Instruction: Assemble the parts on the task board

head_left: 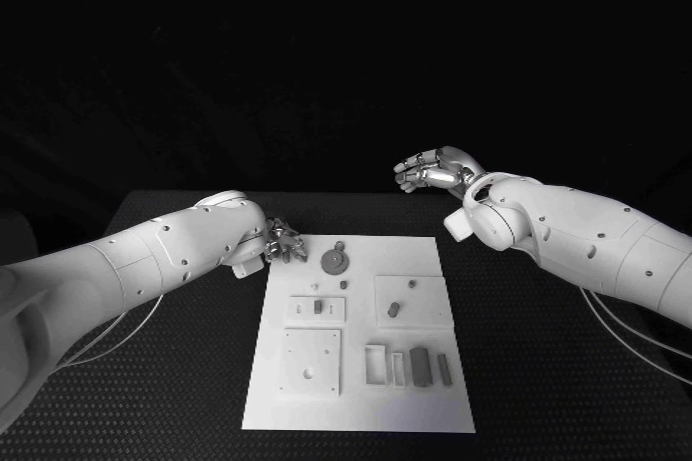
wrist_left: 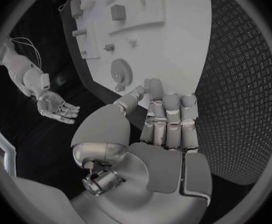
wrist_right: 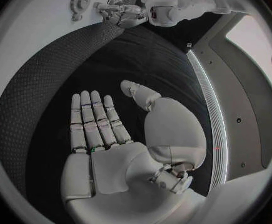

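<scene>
The white task board [head_left: 361,381] lies at the centre of the black desk [head_left: 173,381], its small parts set in and around shallow recesses. A toothed gear [head_left: 336,259] sits near the board's 12 o'clock edge. The left robot hand [head_left: 278,244] rests at the board's 11 o'clock corner, fingers together and most likely holding a small part. The right robot hand [head_left: 437,169] hangs above the desk's far edge at about 1 o'clock, fingers partly open and empty.
</scene>
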`<state>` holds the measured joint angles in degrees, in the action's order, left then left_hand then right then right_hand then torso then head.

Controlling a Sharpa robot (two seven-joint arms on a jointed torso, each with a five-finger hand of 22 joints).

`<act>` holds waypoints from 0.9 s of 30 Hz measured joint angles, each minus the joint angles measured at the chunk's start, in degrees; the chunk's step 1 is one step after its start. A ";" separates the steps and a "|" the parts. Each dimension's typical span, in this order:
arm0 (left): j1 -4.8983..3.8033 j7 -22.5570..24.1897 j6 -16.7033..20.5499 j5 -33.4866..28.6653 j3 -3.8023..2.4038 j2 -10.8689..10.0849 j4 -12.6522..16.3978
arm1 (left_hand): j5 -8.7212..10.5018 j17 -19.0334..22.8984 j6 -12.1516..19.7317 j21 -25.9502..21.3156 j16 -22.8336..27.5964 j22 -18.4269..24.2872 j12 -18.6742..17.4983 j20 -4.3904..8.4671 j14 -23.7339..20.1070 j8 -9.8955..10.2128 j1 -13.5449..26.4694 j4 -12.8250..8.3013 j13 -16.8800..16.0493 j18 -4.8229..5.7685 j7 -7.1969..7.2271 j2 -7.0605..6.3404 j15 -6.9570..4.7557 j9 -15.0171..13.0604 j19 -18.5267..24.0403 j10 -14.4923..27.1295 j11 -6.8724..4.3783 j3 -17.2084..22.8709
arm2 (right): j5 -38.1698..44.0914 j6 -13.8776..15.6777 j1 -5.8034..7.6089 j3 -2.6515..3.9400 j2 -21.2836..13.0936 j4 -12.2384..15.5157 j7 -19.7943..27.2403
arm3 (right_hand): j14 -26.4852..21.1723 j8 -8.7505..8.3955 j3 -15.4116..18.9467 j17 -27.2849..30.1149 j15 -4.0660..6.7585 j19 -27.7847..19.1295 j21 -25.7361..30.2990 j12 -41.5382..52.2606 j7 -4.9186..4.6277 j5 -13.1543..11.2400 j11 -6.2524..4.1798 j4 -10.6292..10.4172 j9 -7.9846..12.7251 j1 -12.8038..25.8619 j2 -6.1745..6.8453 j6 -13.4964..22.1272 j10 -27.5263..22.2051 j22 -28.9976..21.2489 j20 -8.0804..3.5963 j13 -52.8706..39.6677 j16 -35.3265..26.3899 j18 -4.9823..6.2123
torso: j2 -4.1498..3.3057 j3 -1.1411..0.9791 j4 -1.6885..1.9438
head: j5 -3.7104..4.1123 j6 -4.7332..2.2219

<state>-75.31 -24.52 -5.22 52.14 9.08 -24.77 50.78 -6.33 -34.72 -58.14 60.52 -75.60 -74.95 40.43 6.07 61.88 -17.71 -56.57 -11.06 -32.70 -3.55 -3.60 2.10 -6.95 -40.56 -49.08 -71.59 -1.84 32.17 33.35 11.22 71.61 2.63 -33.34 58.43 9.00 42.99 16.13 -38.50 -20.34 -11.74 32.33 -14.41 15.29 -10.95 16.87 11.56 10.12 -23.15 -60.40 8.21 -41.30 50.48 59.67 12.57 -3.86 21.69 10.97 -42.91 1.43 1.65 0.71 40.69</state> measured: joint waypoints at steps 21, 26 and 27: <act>-0.56 -1.35 3.70 -3.54 -0.02 -7.11 10.70 | -7.87 -0.46 -2.45 1.59 -1.65 0.02 -0.84 0.81 1.53 0.00 0.04 -0.76 -0.53 0.02 0.58 -0.02 0.28 3.00 -2.47 -2.75 0.31 -0.41 | -0.03 0.00 0.00 0.00 -0.58 0.12 0.01 | 0.00 0.00 0.16 0.04 0.00 0.00 0.00 0.00 0.00 0.23 0.00 -0.16 0.05 0.21 -0.22 0.00 0.00 0.15 0.00 0.00 0.00 0.00 | 0.08 0.03 0.10 | -0.35 -0.14; -1.35 -2.73 5.82 -4.46 -0.05 -10.50 16.52 | -9.20 -0.54 -2.73 1.82 -1.88 0.02 -0.83 0.90 1.72 0.00 0.41 -0.78 -0.67 0.03 0.49 -0.39 0.29 3.00 -2.71 -2.99 0.26 -0.42 | -0.05 0.01 0.00 0.00 -0.72 0.05 0.01 | 0.00 0.00 0.16 0.04 0.00 0.00 0.23 0.00 0.00 0.22 0.00 -0.16 0.05 0.21 -0.22 0.00 0.00 0.15 0.00 0.00 0.00 0.00 | 0.15 0.03 0.22 | -0.43 -0.11; -1.47 -2.99 6.23 -4.57 -0.05 -11.13 17.51 | -9.60 -0.54 -2.78 1.97 -1.88 0.02 -0.83 0.98 1.73 0.00 0.42 -0.88 -0.67 0.04 0.54 -0.39 0.30 3.00 -3.05 -3.17 0.37 -0.51 | -0.05 0.01 0.00 0.00 -0.72 0.02 0.00 | 0.00 0.00 0.16 0.04 0.00 0.00 0.23 0.00 0.00 0.22 0.00 -0.16 0.05 0.21 -0.22 0.00 0.00 0.15 0.00 0.00 0.00 0.00 | 0.16 0.03 0.26 | -0.44 -0.08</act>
<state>-76.78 -27.51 1.01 47.57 9.04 -35.90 68.29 -15.92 -35.26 -60.92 62.49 -77.48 -74.93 39.60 7.05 63.62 -17.71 -56.15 -11.94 -33.37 -3.51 -3.06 1.71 -6.65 -37.56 -52.13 -74.76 -1.46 31.66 33.30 11.22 71.61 2.62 -34.06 58.45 9.00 42.99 16.13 -38.35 -20.29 -11.74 32.33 -14.18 15.29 -10.95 17.09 11.56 9.96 -23.10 -60.18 7.99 -41.30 50.48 59.82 12.57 -3.86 21.69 10.97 -42.74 1.46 1.91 0.27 40.61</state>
